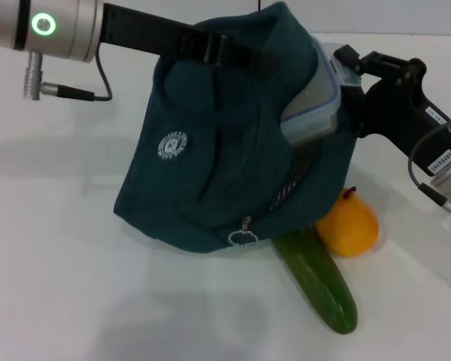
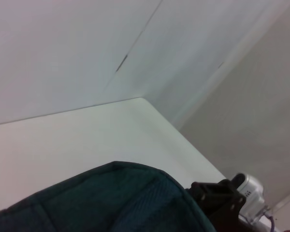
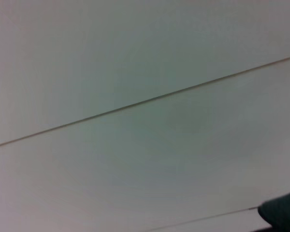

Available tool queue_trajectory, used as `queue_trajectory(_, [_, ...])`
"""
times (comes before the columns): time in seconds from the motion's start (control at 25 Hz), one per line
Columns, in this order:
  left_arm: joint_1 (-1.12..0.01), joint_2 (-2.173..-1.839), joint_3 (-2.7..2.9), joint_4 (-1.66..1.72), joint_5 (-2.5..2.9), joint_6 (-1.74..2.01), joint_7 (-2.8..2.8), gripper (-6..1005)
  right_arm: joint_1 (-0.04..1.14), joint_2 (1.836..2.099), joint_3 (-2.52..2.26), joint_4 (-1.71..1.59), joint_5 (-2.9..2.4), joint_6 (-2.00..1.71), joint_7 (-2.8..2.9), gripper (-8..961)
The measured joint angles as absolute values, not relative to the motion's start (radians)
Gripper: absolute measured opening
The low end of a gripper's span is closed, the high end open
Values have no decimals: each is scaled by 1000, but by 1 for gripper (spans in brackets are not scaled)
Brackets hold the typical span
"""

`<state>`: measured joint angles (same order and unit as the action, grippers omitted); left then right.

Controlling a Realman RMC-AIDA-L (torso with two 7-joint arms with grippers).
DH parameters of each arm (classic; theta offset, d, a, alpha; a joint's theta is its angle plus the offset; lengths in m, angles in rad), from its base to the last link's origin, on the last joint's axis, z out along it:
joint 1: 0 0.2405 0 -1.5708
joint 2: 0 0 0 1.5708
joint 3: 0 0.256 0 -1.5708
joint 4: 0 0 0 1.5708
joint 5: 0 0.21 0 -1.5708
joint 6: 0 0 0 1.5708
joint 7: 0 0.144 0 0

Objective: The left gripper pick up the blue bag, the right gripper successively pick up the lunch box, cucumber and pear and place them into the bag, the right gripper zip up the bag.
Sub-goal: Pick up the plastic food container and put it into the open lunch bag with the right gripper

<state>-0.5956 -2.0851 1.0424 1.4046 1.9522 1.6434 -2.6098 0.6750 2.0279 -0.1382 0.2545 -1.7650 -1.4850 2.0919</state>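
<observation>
The blue bag (image 1: 210,150) hangs tilted above the table, its lower edge near the surface. My left gripper (image 1: 204,47) is shut on its top by the handles. The lunch box (image 1: 316,98) sticks halfway out of the bag's open side. My right gripper (image 1: 351,71) is shut on the box's outer end. The cucumber (image 1: 319,282) lies on the table, partly under the bag's lower corner. The pear (image 1: 349,226) sits beside it, to the right. The left wrist view shows the bag's fabric (image 2: 111,203) and the right gripper (image 2: 217,198) beyond it. The right wrist view shows only a corner of the bag (image 3: 285,215).
The bag's silver ring zipper pull (image 1: 243,238) hangs at its lower front edge. The white table (image 1: 75,263) spreads to the left and front. A white wall (image 2: 87,48) stands behind the table, and the table's far corner (image 2: 142,99) shows in the left wrist view.
</observation>
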Motion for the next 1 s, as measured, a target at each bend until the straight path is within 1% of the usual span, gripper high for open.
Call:
queue_trajectory(0.32, [-638, -2086, 1058, 1313, 1913, 1643, -2588, 57, 686, 2028, -130, 228, -1864, -1495, 2080, 93])
queue_trajectory(0.76, [-630, -2086, 1061, 1304, 1894, 1649, -2570, 56, 689, 2027, -102, 161, -1863, -1536, 2028, 93])
queue_trajectory(1.0, [-629, -2087, 1058, 1266, 1892, 1649, -2543, 57, 717, 2024, -118, 117, -1892, -1584, 1975, 93])
